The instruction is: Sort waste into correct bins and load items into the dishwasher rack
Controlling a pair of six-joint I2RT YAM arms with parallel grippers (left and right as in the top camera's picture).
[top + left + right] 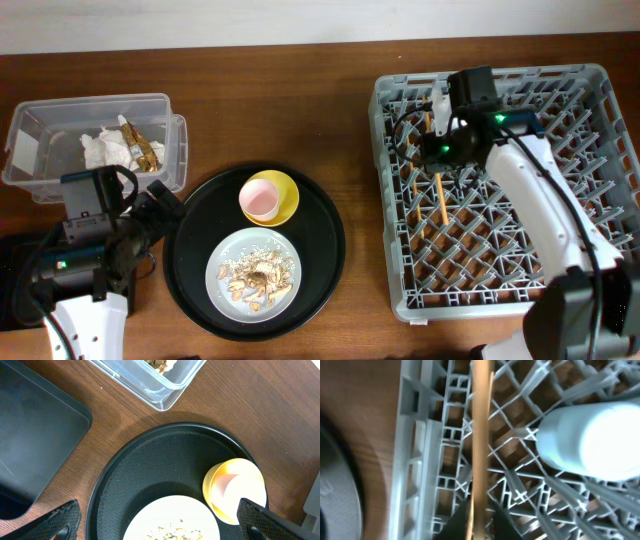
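Dishwasher rack [600, 110] fills the right of the overhead view. At centre, the round black tray [320, 230] carries the plate [215, 280] of scraps [258, 275]. The left gripper [162, 522] is poised above, fingers spread wide, holding still. Yellow bowl [288, 200] nests the pink cup [259, 198] at the tray's top. Light-blue cup [590, 435] looks upside down on the pegs. Smallest: chopsticks [481, 435], lying along the rack's upper-left channel between the right gripper [476, 527] fingers. Clamped or releasing? Can't tell.
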